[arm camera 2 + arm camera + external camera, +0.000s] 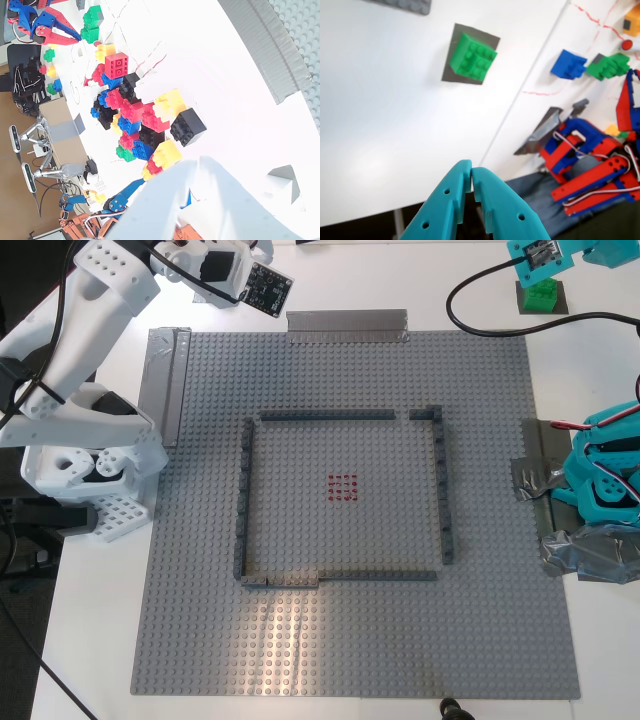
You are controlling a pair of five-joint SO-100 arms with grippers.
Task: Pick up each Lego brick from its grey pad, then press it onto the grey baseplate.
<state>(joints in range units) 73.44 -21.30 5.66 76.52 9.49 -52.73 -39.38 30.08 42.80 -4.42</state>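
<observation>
Teal first end effector (pixel 471 175) tips pressed together, empty, hovering above green brick (pixel 472 57) on dark pad (pixel 451 60), beside baseplate (pixel 200 540) corner. Second end effector closed.

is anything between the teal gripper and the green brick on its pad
Nothing visible does. In the first wrist view my first gripper has its jaws closed, and only bare white table lies between it and the green brick, which sits uncovered on its dark grey pad.

Robotics lab: white bench, taped-down baseplate (pixel 200 640), spare red-blue arms (pixel 590 160), loose brick pile (pixel 140 120).
</observation>
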